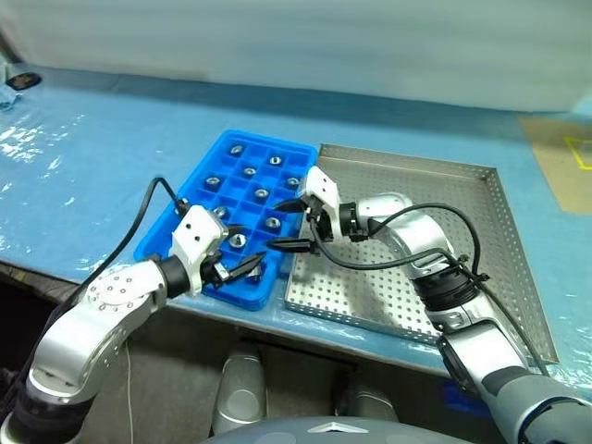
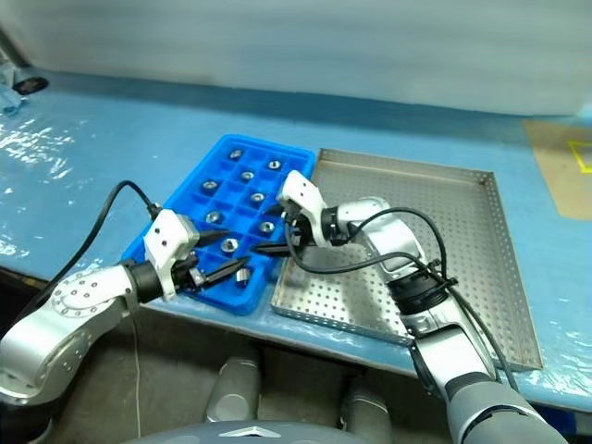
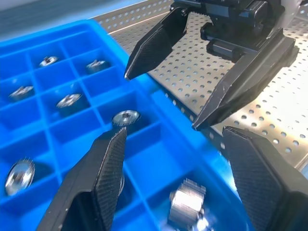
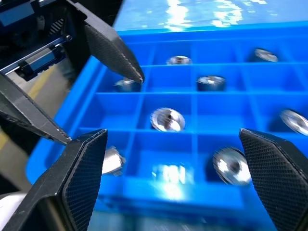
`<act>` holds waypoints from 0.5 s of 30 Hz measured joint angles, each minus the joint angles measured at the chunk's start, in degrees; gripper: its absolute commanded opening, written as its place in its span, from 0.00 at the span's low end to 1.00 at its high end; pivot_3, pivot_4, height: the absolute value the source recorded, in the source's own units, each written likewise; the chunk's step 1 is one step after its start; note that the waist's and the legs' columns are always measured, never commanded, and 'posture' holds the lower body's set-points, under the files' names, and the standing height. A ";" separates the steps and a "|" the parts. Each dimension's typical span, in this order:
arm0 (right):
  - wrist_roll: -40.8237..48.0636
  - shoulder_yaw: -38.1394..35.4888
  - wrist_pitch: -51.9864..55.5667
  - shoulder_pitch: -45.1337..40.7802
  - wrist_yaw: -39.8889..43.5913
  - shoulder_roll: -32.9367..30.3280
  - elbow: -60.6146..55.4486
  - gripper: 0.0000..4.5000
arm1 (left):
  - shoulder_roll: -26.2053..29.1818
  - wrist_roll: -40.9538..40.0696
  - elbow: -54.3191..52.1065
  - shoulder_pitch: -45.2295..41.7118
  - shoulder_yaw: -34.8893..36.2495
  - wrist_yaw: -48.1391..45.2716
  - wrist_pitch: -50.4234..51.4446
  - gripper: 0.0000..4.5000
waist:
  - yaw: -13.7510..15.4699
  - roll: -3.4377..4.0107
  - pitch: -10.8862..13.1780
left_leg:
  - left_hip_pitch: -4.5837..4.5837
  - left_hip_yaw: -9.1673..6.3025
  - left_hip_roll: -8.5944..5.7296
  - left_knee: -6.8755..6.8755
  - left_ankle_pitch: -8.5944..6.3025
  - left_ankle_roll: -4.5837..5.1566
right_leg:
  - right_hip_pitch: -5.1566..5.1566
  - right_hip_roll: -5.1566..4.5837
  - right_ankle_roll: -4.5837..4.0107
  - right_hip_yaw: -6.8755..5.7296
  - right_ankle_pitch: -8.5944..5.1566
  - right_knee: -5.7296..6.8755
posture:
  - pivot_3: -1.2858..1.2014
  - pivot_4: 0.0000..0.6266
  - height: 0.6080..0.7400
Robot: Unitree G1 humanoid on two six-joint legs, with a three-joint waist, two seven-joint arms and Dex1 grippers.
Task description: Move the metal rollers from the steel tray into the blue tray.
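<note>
R gripper gapes empty over blue tray, near-corner cell roller at its 7 o'clock. L gripper nearer, open, empty. Steel tray bare.

A table covered in glossy light-blue plastic sheeting spans the frame, catching white glare at the left. Behind it, along the top, runs a pale wall. A tan patch with yellow tape sits at the right edge.

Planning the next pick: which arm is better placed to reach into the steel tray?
Probably right: the right gripper, open, hangs beside the steel tray; the left gripper is over the blue tray.
</note>
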 measured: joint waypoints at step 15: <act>0.84 -14.44 1.21 10.83 -13.88 -5.37 -10.09 0.99 | -11.50 8.49 27.06 -16.12 -8.13 -8.47 -17.85 0.75 | -9.29 -0.03 -0.02 | 0.08 0.09 -0.02 -0.04 0.07 -0.10 | 0.02 0.02 -0.29 0.00 0.19 -0.09 | 0.47 0.24 1.00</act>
